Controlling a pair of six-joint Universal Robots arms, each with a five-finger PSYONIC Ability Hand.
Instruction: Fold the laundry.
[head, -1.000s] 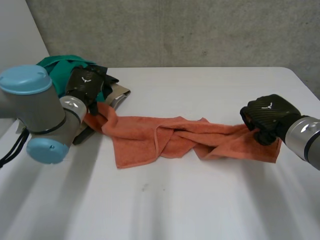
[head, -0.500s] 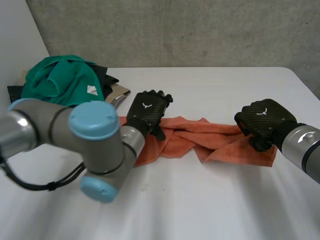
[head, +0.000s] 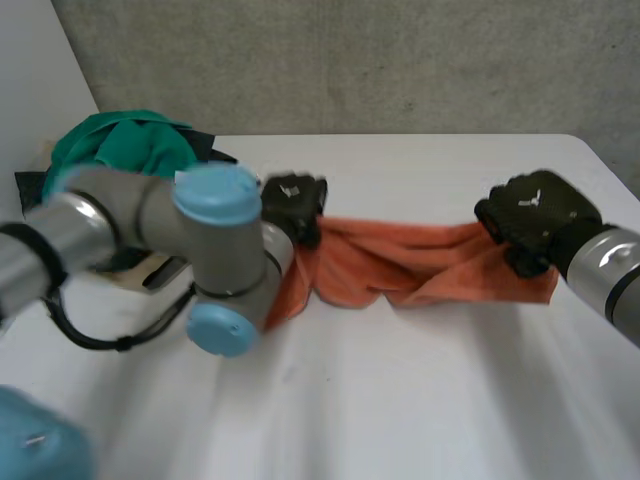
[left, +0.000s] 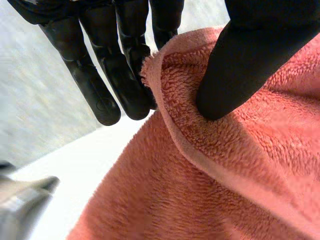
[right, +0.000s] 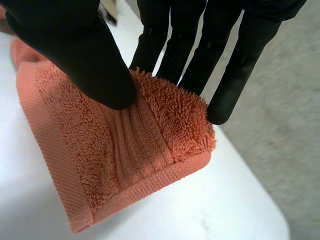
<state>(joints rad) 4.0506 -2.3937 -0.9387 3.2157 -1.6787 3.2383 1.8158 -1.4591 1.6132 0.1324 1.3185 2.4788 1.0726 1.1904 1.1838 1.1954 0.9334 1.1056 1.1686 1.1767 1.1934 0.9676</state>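
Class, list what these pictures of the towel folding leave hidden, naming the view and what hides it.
- Head view: the left arm covers the left end of the orange towel and part of the clothes pile.
- Head view: the right hand hides the towel corner it pinches.
- Left wrist view: the thumb of the left hand covers the towel beneath it, and the towel's far end is cut off by the edge.
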